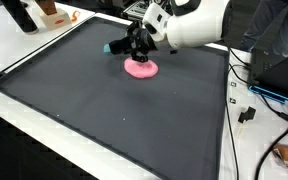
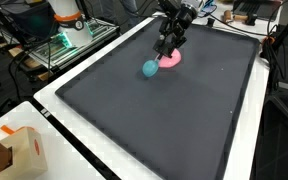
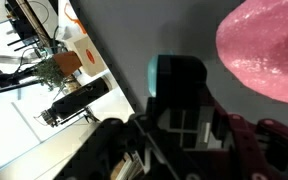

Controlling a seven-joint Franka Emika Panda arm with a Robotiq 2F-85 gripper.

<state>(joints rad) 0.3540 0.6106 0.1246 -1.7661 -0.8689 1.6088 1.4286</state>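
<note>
The tool [image 1: 120, 47] leans low over the black mat [image 1: 104, 110] on the white table [image 1: 9, 45]. Its tips are at the teal thing [image 1: 108, 47], just beside the pink disc [image 1: 141, 68]. The tool is clenched on it. The teal thing looks rounded, with a thin handle running up to the tool. Print on the cardboard box [image 2: 14, 150] is too small to read.

I see a small teal object [image 2: 150, 68], rounded in both exterior views, just above the dark mat [image 2: 154, 120] just beside a pink disc [image 2: 170, 59]. The disc is round and glossy and lies flat. The teal piece is held in my pincer [image 2: 166, 45].
</note>
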